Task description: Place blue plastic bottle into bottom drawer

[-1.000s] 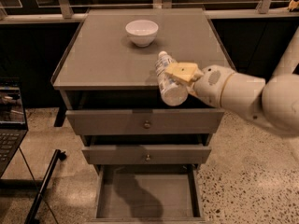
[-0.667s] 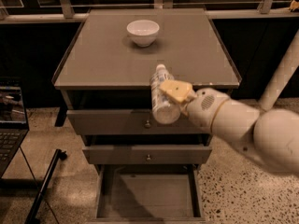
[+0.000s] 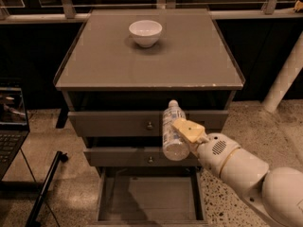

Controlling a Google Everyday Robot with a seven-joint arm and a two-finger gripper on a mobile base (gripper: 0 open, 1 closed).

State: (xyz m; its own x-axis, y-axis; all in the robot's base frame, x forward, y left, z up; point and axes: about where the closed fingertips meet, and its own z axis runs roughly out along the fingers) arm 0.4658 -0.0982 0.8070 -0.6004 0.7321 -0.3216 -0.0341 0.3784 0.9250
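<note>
So my gripper [image 3: 183, 130] is clamped tight around the blue plastic bottle [image 3: 171, 126], holding it cap-up in the air in front of the two upper drawers [image 3: 109, 123]. The bottom drawer [image 3: 151, 200] sits pulled open right below. A white bowl [image 3: 145, 32] is on the cabinet top [image 3: 189, 60].

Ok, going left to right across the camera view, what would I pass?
Laptop, black pole on the floor, white bowl, blue plastic bottle, gripper holding it in front of the drawer fronts, white post.
</note>
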